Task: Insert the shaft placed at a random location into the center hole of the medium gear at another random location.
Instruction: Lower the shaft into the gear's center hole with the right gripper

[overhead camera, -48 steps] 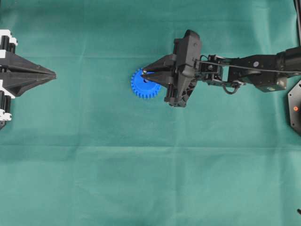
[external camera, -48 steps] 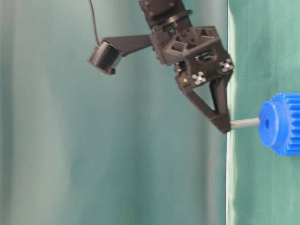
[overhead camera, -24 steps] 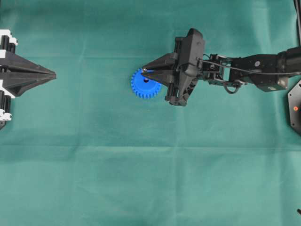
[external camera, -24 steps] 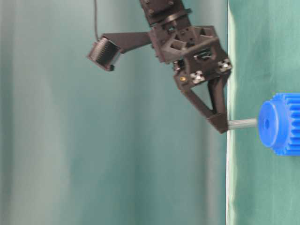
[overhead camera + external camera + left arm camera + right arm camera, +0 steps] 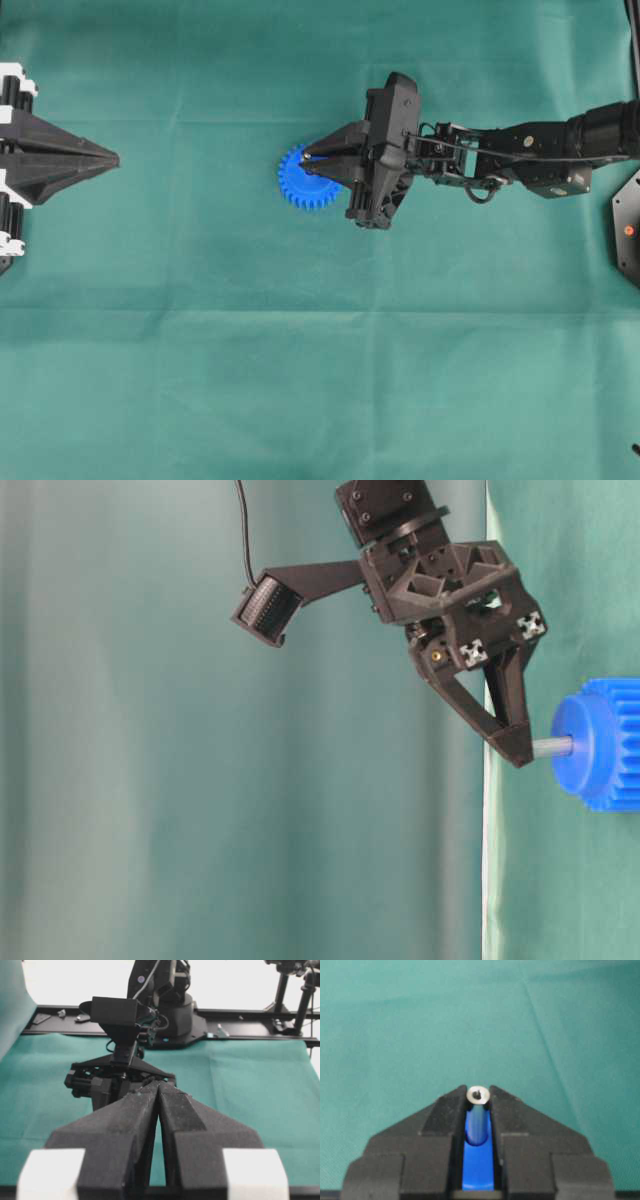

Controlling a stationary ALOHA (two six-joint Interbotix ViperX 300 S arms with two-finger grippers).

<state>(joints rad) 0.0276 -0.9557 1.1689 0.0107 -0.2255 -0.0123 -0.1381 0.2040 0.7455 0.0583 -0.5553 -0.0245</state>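
While no writing shows, right gripper (image 5: 520, 750) holds shaft (image 5: 553, 747).

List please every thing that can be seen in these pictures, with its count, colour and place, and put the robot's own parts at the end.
medium gear: one, bright blue, lying flat on the cloth, a little above the middle of the overhead view.
shaft: one, silvery-grey, held upright with its lower end at the center hole of the gear's hub.
cloth: one, green, covering the table.
right gripper: one, black, shut on the shaft, above the gear.
left gripper: one, black with white parts, shut, at the left edge of the overhead view, holding nothing.
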